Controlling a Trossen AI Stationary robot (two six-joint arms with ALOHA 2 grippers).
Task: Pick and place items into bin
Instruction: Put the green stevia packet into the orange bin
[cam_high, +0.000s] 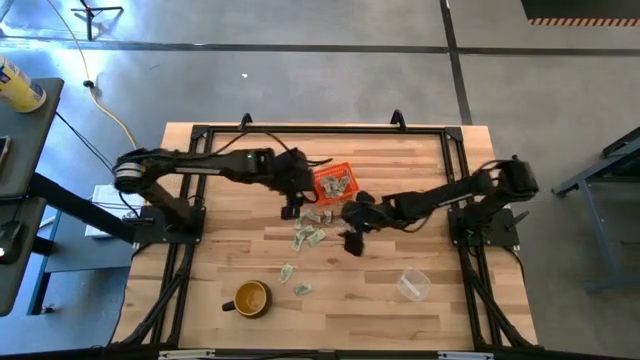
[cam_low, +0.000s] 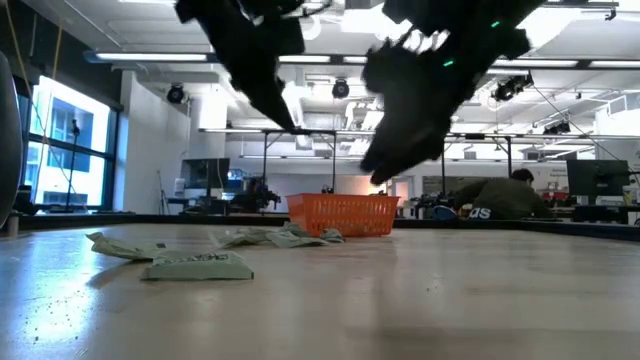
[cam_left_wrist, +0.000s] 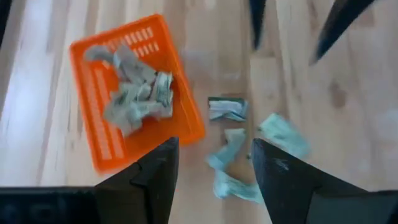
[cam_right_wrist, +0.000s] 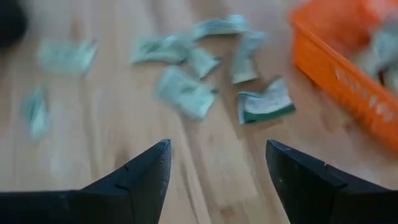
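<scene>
The orange bin (cam_high: 335, 182) stands on the table at the middle far side and holds several pale green-and-white scraps (cam_left_wrist: 134, 93). More scraps lie loose on the wood just near of it (cam_high: 310, 228), and two lie farther toward the near edge (cam_high: 287, 270). My left gripper (cam_left_wrist: 214, 165) is open and empty above the table, by the bin's near left corner (cam_high: 292, 202). My right gripper (cam_right_wrist: 217, 168) is open and empty above the table, right of the loose scraps (cam_high: 352, 238); the scraps (cam_right_wrist: 186, 90) and the bin (cam_right_wrist: 348, 68) show in front of it.
A yellow-brown mug (cam_high: 250, 298) stands near the table's front edge at the left. A clear plastic cup (cam_high: 413, 285) lies toward the front right. A black frame runs along the table's edges (cam_high: 320, 130). Bare wood lies between the scraps and the cup.
</scene>
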